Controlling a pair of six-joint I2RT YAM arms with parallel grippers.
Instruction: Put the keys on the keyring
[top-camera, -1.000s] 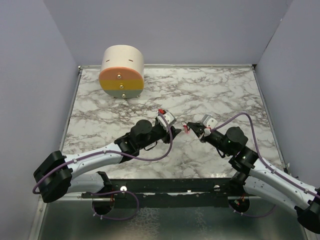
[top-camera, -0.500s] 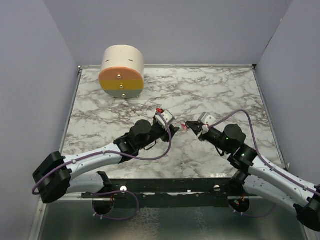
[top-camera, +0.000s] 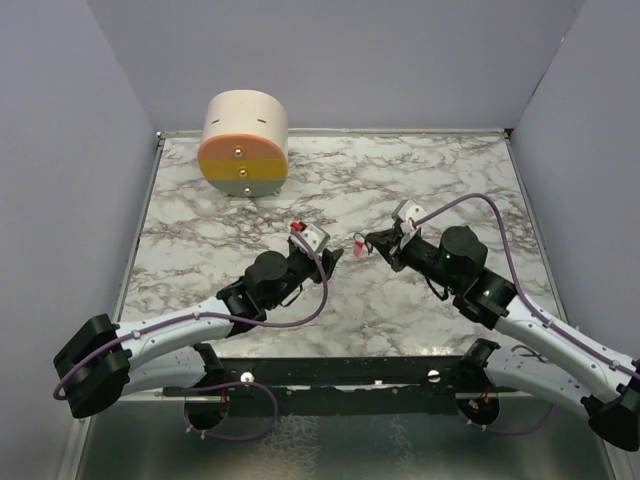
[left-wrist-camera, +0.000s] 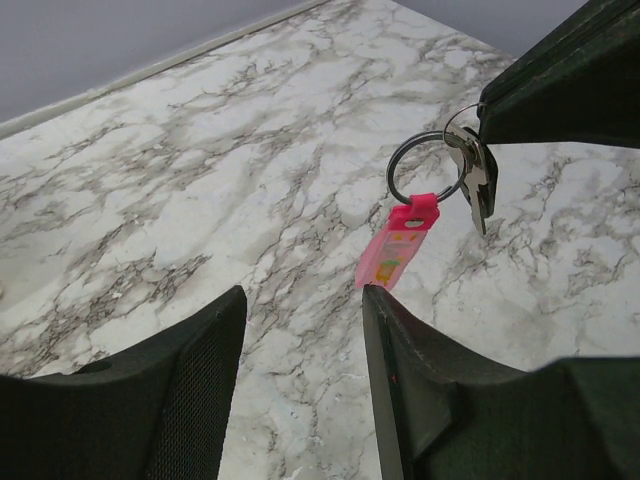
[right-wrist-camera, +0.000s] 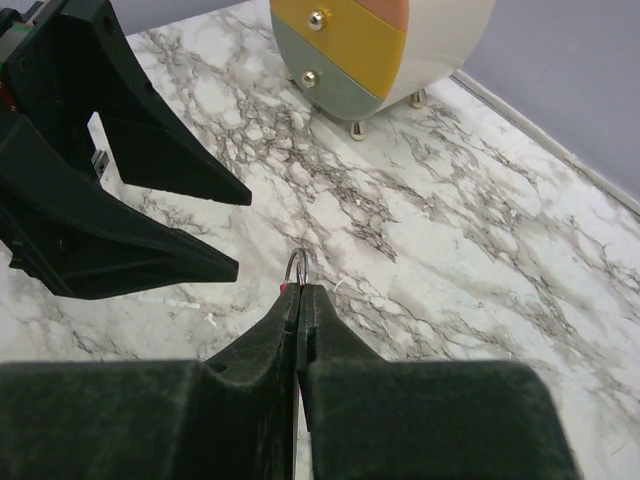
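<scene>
Since a moment ago the left fingers (left-wrist-camera: 190, 370) have drawn back from the right fingers (right-wrist-camera: 255, 350), and they now stand released and empty over the grey-veined marble counter (left-wrist-camera: 200, 180). The right fingers stay clenched on a thin round wire keyring (left-wrist-camera: 390, 172), held in the air just beyond the left fingertips; flat silvery keys (left-wrist-camera: 478, 180) and a glossy pink tag (left-wrist-camera: 395, 250) dangle from it

Marble table (top-camera: 420, 180); lavender walls (top-camera: 350, 60); round drawer cabinet (top-camera: 245, 140)
</scene>
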